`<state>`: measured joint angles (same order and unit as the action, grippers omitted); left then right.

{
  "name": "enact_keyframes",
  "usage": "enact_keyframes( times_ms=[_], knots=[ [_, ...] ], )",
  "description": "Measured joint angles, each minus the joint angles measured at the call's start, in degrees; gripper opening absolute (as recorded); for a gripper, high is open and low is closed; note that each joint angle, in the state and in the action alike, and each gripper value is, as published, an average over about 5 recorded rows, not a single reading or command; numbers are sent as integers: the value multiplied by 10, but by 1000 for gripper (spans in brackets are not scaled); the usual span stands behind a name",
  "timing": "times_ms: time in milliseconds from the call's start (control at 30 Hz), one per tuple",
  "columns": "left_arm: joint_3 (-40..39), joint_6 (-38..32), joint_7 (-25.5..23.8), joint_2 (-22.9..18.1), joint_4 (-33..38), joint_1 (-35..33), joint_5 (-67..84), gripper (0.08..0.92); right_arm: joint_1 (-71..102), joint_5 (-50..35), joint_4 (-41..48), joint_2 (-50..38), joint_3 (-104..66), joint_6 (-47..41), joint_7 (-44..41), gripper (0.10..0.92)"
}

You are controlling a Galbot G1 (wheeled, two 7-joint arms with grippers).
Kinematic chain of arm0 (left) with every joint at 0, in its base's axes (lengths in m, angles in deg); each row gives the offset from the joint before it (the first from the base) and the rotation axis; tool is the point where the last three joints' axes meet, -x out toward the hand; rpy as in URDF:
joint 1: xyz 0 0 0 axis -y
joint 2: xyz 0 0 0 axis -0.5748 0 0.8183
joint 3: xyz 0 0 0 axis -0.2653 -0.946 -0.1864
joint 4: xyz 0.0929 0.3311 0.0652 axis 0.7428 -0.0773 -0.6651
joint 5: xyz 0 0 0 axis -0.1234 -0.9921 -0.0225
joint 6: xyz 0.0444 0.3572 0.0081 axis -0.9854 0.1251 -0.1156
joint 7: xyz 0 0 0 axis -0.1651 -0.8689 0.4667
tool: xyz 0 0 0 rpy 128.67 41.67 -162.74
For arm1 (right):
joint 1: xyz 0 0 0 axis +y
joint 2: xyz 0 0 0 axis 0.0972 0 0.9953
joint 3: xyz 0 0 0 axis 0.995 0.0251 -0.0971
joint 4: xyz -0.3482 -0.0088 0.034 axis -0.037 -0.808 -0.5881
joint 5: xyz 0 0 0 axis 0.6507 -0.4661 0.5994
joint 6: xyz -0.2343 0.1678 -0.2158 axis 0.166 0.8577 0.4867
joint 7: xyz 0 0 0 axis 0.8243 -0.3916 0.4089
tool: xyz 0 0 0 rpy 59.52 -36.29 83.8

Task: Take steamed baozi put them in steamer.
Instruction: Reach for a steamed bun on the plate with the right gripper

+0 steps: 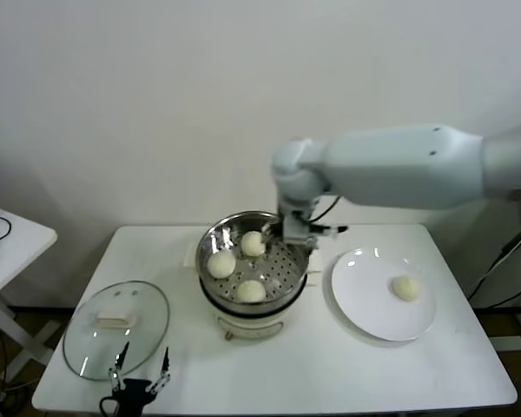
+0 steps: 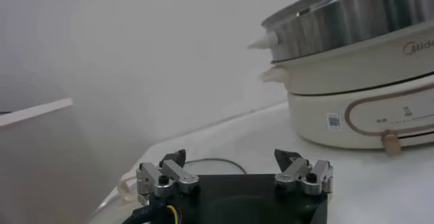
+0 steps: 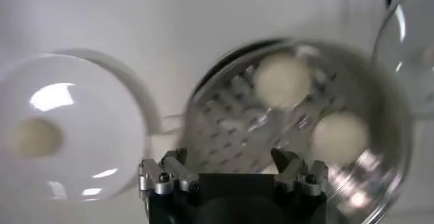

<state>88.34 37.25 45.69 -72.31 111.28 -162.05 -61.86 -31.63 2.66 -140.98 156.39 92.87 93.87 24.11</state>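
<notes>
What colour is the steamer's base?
Cream-white, below the shiny steel pot; the steamer shows it best in the left wrist view.

**My rig's bodywork**

My right arm (image 1: 399, 165) wears a smooth, pale grey-white shell with a rounded elbow joint and thin black cables at the wrist. Both my grippers, left gripper (image 2: 235, 171) and right gripper (image 3: 232, 168), have black bodies, silver-grey metal fingers (image 2: 166, 176) and dark screws.

White table (image 1: 330, 365) carries all items. Steamer (image 1: 252, 300) stands at centre on cream base, three baozi inside. Flat white plate (image 1: 369, 304) lies just right of steamer, one baozi (image 1: 406, 287) on it. Round glass lid (image 1: 115, 328) lies flat near front-left corner, left of steamer. Second, smaller white table (image 1: 9, 243) stands apart at far left.
</notes>
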Motion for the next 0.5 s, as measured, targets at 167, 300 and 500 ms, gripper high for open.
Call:
enact_keyframes(
  times_ms=[167, 300, 500],
  knots=[
    [-3, 1, 0, -1, 0, 1, -1, 823, -52, -84, 0, -69, 89, -61, -9, 823],
    [-4, 2, -1, -4, 0, 3, -3, 823, -64, -130, 7, -131, 139, -121, -6, 823],
    [-4, 3, -1, -8, -3, 1, -8, 823, -25, -155, 35, -211, 154, -193, 9, 823]
  ],
)
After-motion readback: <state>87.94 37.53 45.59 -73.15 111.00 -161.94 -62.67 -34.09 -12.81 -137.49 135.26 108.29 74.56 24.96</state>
